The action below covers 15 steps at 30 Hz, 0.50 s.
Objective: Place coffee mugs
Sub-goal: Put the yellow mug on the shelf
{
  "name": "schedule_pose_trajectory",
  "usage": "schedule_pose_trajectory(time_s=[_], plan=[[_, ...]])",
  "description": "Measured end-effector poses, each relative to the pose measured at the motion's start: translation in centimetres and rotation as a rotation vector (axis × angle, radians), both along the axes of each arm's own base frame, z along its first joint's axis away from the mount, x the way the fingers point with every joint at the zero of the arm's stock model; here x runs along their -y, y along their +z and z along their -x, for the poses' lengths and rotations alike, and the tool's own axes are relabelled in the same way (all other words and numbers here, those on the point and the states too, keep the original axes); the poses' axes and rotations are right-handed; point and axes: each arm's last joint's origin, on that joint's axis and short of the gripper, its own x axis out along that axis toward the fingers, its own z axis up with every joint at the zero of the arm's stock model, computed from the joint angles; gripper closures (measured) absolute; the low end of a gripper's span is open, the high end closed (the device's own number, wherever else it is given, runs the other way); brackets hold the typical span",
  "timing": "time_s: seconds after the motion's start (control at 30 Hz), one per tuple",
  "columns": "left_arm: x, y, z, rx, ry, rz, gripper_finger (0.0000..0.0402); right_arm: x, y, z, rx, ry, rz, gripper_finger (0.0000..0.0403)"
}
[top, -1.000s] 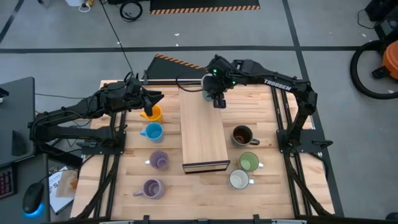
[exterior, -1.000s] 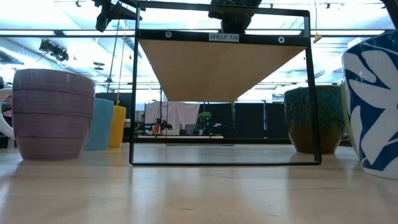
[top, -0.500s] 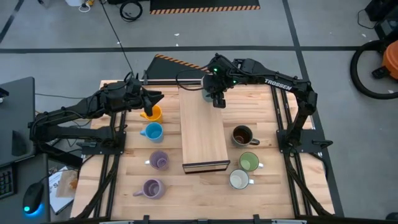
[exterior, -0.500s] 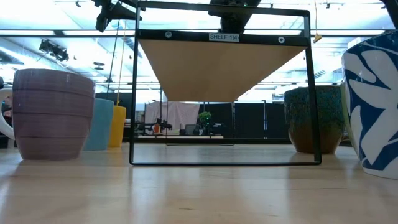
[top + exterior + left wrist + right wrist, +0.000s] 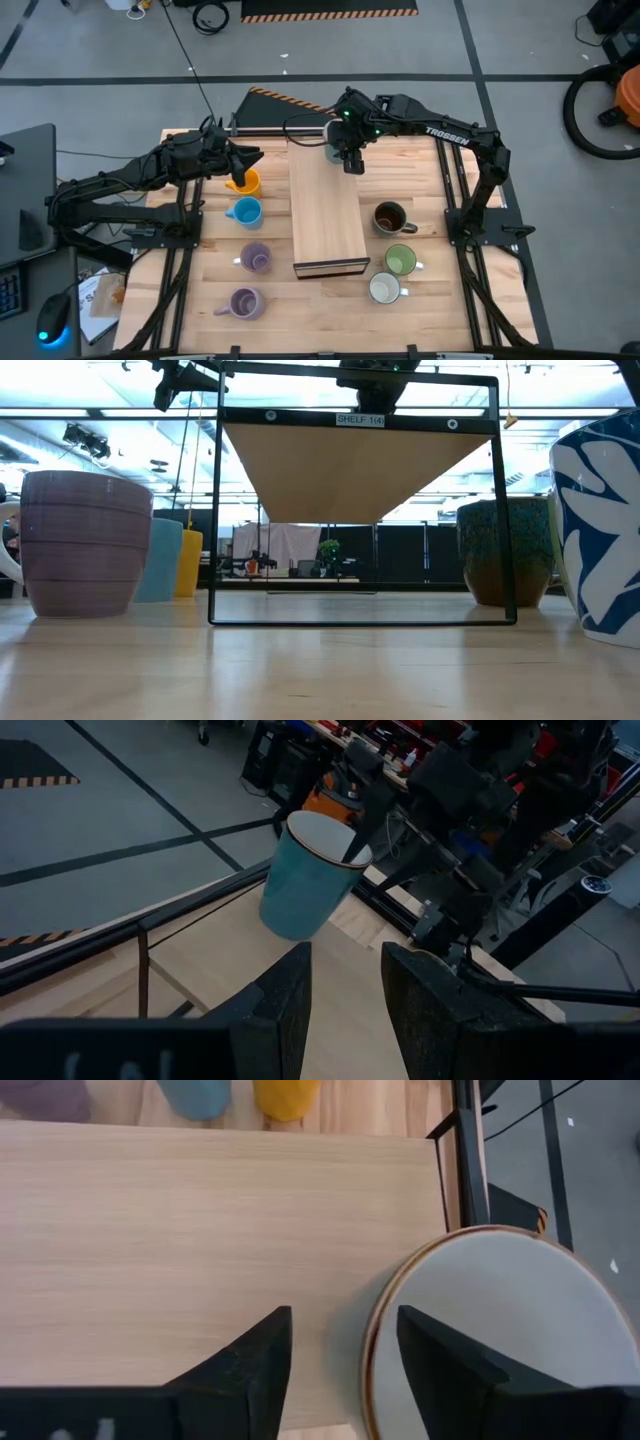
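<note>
left gripper [image 5: 246,157] parted, right gripper [image 5: 349,163] parted

Four cameras on my rig, each with its own angle.

My high view looks down at a slant on the whole table [image 5: 210,300] and wooden board [image 5: 326,210]. My low view sits at tabletop height, close behind a lavender mug [image 5: 78,542], facing across. Both wrist cameras look closely at the same pale mug [image 5: 308,875] over the board.
</note>
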Motion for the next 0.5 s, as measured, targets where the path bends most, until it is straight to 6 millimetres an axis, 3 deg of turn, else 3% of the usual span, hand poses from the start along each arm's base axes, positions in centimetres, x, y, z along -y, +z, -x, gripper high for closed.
schedule_pose_trajectory(time_s=[0.2, 0.5], plan=[[0.0, 0.0, 0.0, 0.000, 0.000, 0.000, 0.0272, -0.1, 0.3, 0.3, -0.002, -0.008, 0.016, 0.0183], [0.1, -0.3, 0.1, -0.029, -0.013, 0.010, 0.0272, -0.5, 1.9, 1.7, 0.028, -0.046, 0.057, 0.0180]])
